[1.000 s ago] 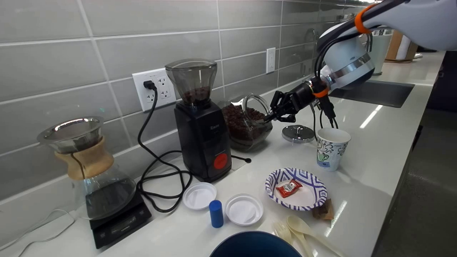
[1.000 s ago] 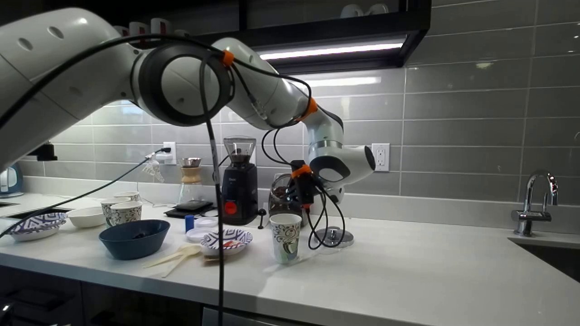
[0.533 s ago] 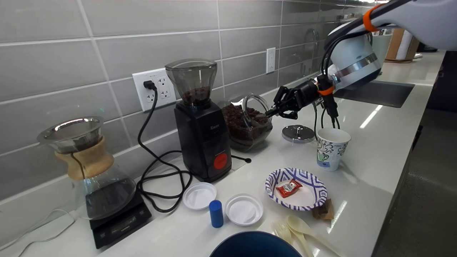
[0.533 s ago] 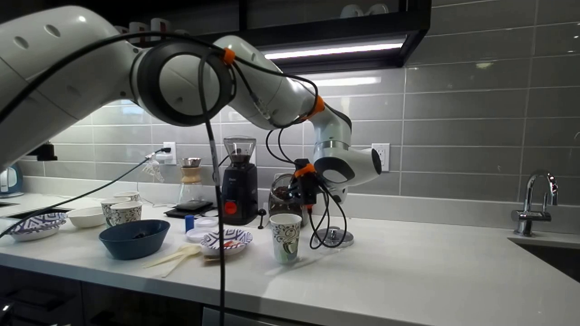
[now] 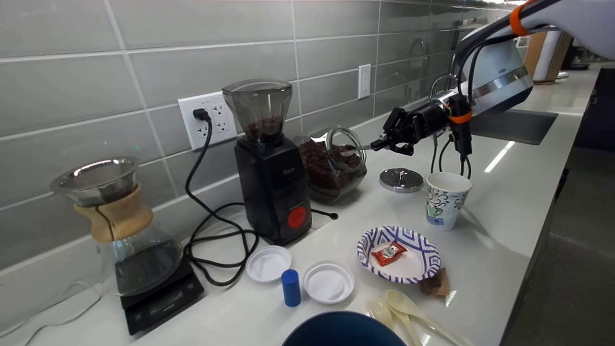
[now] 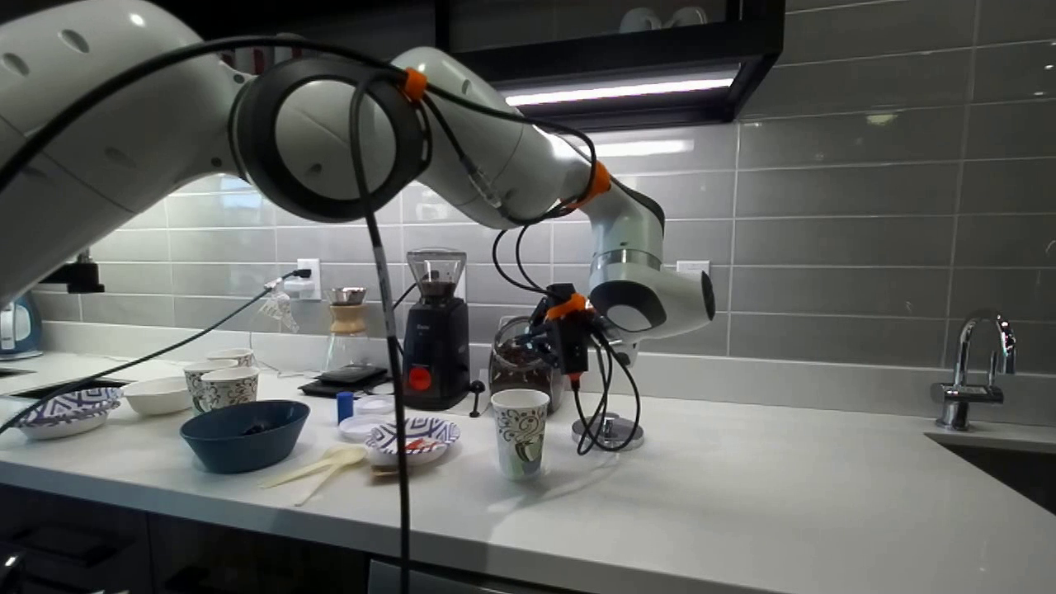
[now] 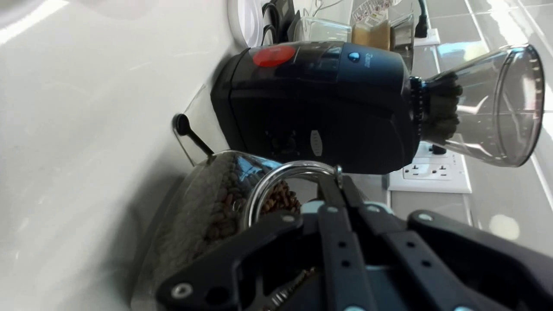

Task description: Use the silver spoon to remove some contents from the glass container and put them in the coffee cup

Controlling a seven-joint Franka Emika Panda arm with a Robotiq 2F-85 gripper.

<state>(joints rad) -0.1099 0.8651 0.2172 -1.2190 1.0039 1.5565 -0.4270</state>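
A: Grey tile wall (image 6: 841,190) behind a pale kitchen counter (image 6: 742,503); what draws the robot arm (image 6: 516,157) here?

B: Dark brown beans (image 5: 314,161), apparently coffee, in the glass container (image 5: 350,180); the gripper (image 5: 377,144) is pinched narrow on the silver spoon (image 5: 360,148), handle toward the arm, far end inside the container's mouth

A: Why grip it by the end?

B: Likely for reach; the scoop can enter the beans while the gripper stands just outside the glass rim; whether it carries a load is too small to tell

A: And the coffee cup (image 5: 444,206)?

B: Upright on the counter, well apart from the container, nearer the front edge in both exterior views; presumably placed there for an easy pour; the shiny lid (image 5: 401,179) lies near both, probably set aside to leave the mouth free

A: What next, and what risk?

B: Scooping looks to be the step in hand; a level carry out and a tilt above the cup should follow; so slim a handle could twist and scatter beans
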